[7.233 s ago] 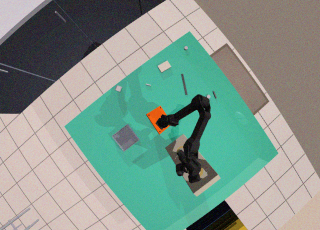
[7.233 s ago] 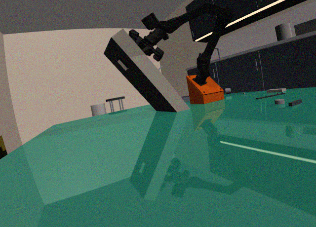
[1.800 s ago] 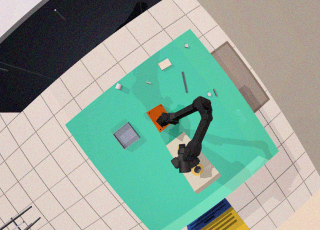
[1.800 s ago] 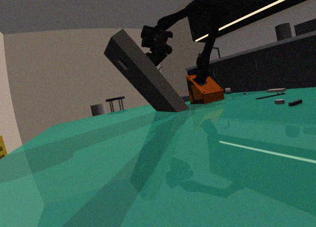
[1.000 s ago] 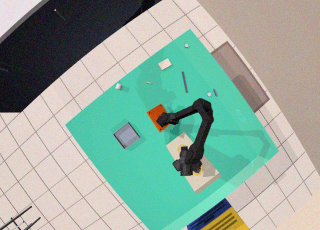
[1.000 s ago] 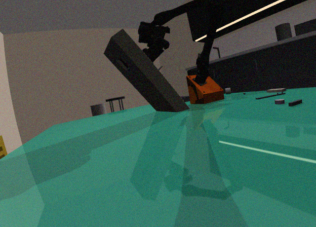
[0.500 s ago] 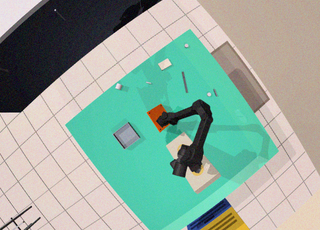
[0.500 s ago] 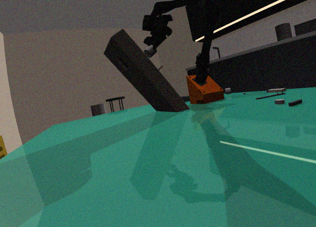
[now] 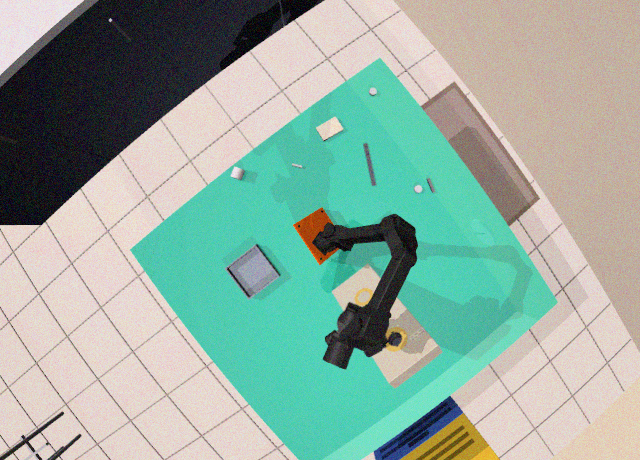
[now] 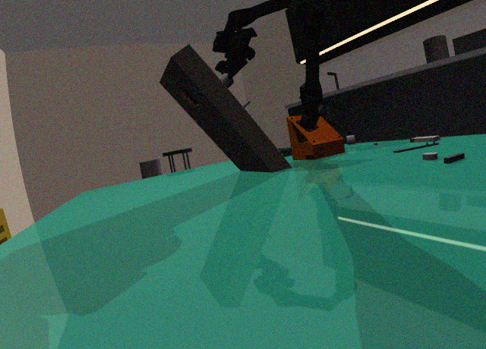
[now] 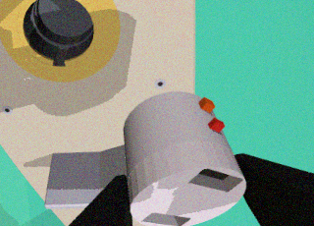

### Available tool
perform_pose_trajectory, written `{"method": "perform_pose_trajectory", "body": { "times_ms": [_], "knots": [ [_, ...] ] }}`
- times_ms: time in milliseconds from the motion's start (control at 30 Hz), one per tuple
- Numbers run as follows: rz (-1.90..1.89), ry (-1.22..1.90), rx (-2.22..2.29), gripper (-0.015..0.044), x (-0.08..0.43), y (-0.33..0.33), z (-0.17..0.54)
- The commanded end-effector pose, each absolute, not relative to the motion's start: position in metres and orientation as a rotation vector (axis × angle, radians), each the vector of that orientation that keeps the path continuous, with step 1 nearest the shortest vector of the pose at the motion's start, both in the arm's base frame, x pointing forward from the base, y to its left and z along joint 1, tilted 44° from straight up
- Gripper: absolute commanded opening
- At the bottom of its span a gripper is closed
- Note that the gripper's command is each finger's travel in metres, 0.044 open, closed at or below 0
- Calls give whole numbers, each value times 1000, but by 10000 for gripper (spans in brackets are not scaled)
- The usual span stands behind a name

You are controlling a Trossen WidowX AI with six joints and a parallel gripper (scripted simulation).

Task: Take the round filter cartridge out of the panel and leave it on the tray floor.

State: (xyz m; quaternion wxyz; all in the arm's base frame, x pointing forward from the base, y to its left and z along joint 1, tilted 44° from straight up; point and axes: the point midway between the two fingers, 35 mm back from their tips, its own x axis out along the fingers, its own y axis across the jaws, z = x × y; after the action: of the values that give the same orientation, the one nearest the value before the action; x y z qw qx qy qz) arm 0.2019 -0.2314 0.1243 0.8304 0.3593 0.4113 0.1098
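Note:
My gripper (image 10: 225, 75) (image 11: 182, 175) is shut on the filter cartridge (image 11: 172, 133), a pale grey cylinder with two slots on its end face and an orange and a red mark on its side. The cartridge is held clear of the tilted service panel (image 9: 395, 368) (image 10: 235, 130) (image 11: 162, 54), above its face. A yellow ring (image 11: 105, 39) on the panel surrounds a dark round opening (image 11: 59, 31) with notches. In the top view the arm hides the cartridge. The grey square tray (image 9: 238, 283) stands left of the panel, away from the gripper.
The orange arm base (image 9: 307, 226) (image 10: 327, 149) stands behind the panel. A second yellow ring (image 9: 357, 295) is on the panel. A grey block (image 11: 74, 172) shows beyond the cartridge. A small white cylinder (image 9: 237, 173), a cream block (image 9: 329, 128) and a dark bar (image 9: 369, 164) lie farther off.

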Motion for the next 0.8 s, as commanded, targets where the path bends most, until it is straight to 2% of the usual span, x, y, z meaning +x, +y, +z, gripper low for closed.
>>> {"method": "perform_pose_trajectory", "body": {
  "times_ms": [0, 233, 767],
  "knots": [
    [229, 872, 753, 0, 200, -248, 105],
    [187, 902, 796, 0, 194, -252, 95],
    [-412, 1133, 1177, 0, 102, -300, 4]
  ]
}}
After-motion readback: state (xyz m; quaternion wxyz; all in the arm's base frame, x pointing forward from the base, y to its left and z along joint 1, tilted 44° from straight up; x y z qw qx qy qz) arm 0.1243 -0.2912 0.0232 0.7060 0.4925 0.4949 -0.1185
